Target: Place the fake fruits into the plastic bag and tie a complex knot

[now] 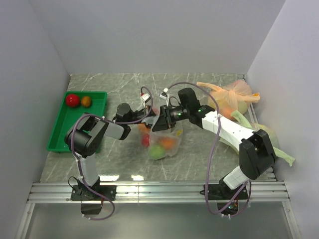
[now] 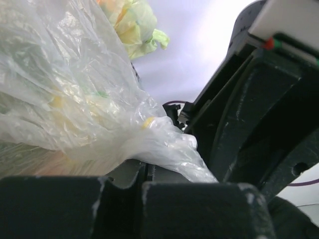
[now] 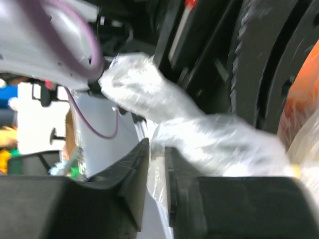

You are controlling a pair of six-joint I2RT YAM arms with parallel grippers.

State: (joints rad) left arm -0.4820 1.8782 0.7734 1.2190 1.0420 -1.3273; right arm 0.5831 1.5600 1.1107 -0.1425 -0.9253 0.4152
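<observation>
Top external view: both arms reach inward, meeting above the plastic bag (image 1: 167, 142); left pincer (image 1: 144, 117) pinches its twisted neck, right pincer (image 1: 157, 123) nearly closed, grip unclear.

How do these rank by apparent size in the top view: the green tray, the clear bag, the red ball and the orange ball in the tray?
1. green tray
2. clear bag
3. red ball
4. orange ball, slightly smaller than the red
</observation>
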